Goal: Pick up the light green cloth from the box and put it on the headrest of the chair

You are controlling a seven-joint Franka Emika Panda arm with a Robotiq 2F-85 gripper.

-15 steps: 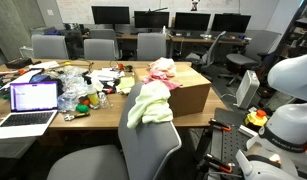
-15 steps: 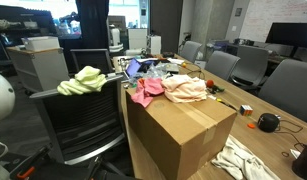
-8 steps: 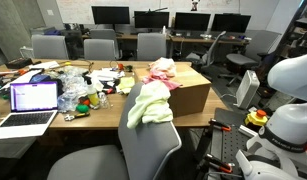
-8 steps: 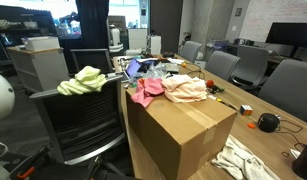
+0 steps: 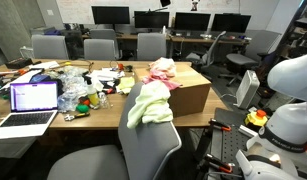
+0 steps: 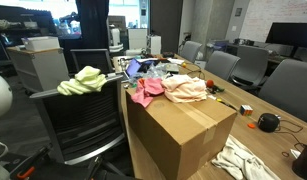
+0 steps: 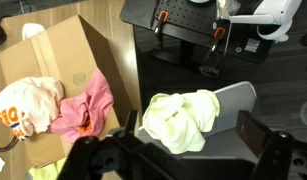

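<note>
The light green cloth (image 5: 148, 103) lies draped over the headrest of the grey chair (image 5: 150, 148), next to the cardboard box (image 5: 191, 97). Both exterior views show it; in an exterior view the cloth (image 6: 81, 80) hangs on the chair (image 6: 85, 118) beside the box (image 6: 183, 135). A pink cloth (image 6: 146, 92) and a cream cloth (image 6: 186, 88) lie on the box top. In the wrist view my gripper (image 7: 178, 152) is open and empty, straight above the green cloth (image 7: 181, 120) on the headrest (image 7: 233, 100). Only a tip of the gripper shows at the top edge of one exterior view.
A cluttered table (image 5: 53, 118) with a laptop (image 5: 31, 100) stands under the box. Office chairs (image 5: 100, 48) and monitors (image 5: 153, 19) fill the back. A white cloth (image 6: 243, 160) lies on the table. A black stand base (image 7: 183, 40) is near the chair.
</note>
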